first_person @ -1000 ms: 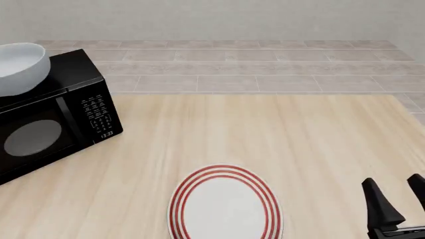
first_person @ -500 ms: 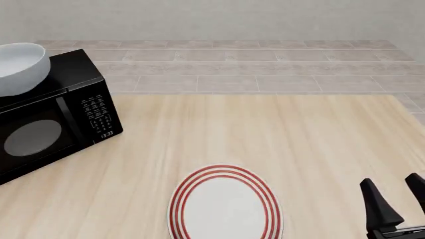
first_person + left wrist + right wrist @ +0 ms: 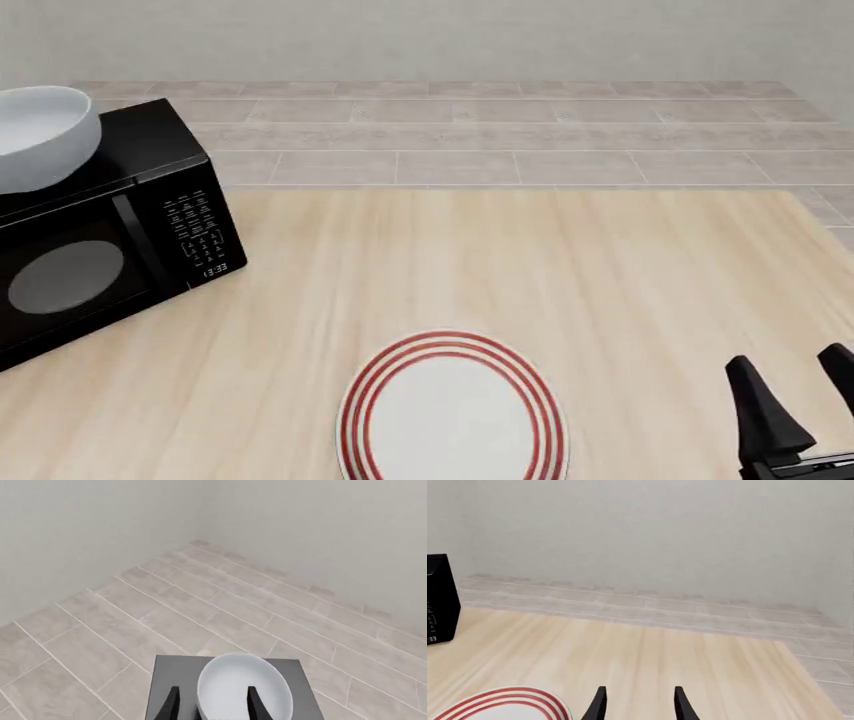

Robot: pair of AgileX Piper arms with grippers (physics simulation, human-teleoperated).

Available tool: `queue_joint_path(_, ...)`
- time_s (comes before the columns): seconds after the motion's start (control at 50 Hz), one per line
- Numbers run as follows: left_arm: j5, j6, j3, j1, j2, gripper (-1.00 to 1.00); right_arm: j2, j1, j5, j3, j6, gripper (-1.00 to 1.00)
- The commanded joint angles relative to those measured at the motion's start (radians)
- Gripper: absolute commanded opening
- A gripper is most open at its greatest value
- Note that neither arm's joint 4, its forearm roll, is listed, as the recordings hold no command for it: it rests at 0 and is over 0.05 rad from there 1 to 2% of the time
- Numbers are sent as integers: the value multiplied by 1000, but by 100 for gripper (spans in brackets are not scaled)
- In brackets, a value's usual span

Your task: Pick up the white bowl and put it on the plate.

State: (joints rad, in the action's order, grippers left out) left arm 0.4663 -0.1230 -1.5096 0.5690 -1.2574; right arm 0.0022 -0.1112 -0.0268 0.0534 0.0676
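The left claw [image 3: 211, 707] shows only in its own wrist view: fingers spread, holding nothing, with the bowl [image 3: 244, 687] seen between the tips, standing on the microwave [image 3: 173, 680] against the tiled wall [image 3: 133, 625]. The front view misses that claw altogether, but shows the bowl [image 3: 40, 135] upright, mouth up, round with no long axis, atop the microwave [image 3: 114, 235] at the bench's [image 3: 534, 270] far left. The right claw [image 3: 801, 400] sits at the near right edge, parted and empty. The plate [image 3: 451, 410] lies flat near the front edge, well apart from the bowl; the right wrist view catches only its ringed rim [image 3: 507, 702].
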Motion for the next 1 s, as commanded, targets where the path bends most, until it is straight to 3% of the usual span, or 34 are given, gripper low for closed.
queue_joint_path(0.02,6,34,-12,26,-75,100,0,-2,7,-1,9,100)
queue_joint_path(0.16,32,11,-34,18,-141,100,0,-5,-1,4,12,100)
queue_joint_path(0.6,44,72,-70,1,-243,100,1,-10,4,-10,7,100)
queue_joint_path(1.0,-1,93,-25,-13,-282,100,0,-11,10,-22,9,100)
